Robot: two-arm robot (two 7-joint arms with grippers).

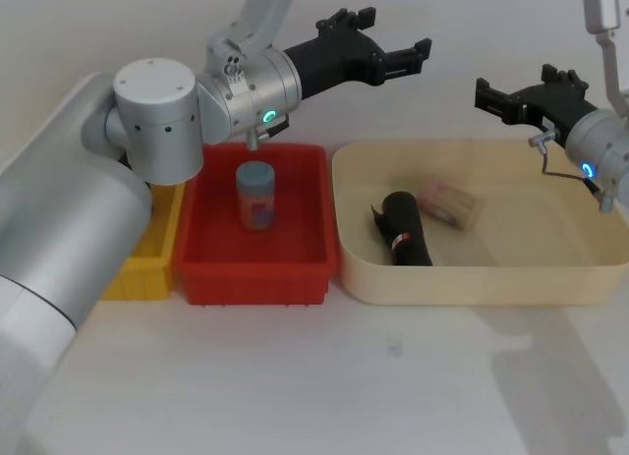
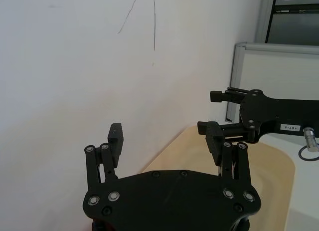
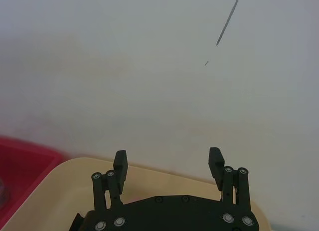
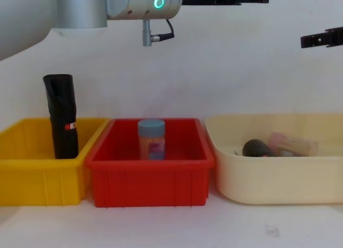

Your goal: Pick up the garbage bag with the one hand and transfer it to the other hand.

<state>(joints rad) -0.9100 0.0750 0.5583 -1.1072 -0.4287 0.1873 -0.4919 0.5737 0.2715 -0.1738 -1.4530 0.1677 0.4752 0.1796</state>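
A black garbage bag roll (image 1: 405,229) with a red label lies in the cream tub (image 1: 491,278), next to a pinkish packet; from the chest it shows end-on (image 4: 256,148). A similar black roll (image 4: 61,117) stands upright in the yellow bin (image 4: 32,167). The green-lit left gripper (image 1: 421,59) hangs open and empty, high above the gap between red bin and tub. In its wrist view the fingers (image 2: 115,136) stand wide apart. Facing it across a small gap, the blue-lit right gripper (image 1: 482,93) is open and empty too (image 3: 168,161).
A red bin (image 1: 295,268) between the yellow bin and the tub holds a blue-capped jar (image 1: 256,195). The left arm's large elbow covers most of the yellow bin in the head view. A white wall rises right behind the bins. Bare table lies in front.
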